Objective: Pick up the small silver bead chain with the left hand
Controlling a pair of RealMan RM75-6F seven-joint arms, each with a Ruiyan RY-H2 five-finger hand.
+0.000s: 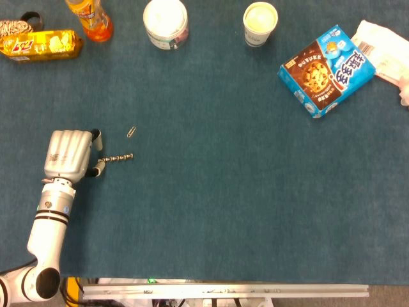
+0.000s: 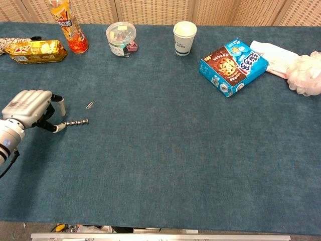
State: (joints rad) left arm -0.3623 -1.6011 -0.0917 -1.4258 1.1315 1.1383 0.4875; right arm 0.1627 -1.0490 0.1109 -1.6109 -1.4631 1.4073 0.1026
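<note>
Left hand [image 1: 69, 155] [image 2: 31, 109] low over dark blue felt table [image 1: 217, 192], fingers curled, thumb and fingertip apart around near end of small silver bead chain [image 1: 117, 158] [image 2: 76, 122]; whether tips already touch or pinch it, cannot tell. Chain lies flat on cloth, stretched rightward from hand. Small silver paperclip [image 1: 131, 132] [image 2: 90, 105] just beyond chain, apart. Far edge: yellow snack packet [image 1: 39, 45], orange bottle [image 1: 89, 14], clear lidded tub [image 1: 165, 23], white paper cup [image 1: 259, 23], blue cookie box [image 1: 326, 69].

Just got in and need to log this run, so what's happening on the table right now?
The robot's left hand is low on the blue table, its fingertips right at the near end of the small silver bead chain, which lies flat and not lifted. A paperclip sits just beyond. The right hand is out of view.
</note>
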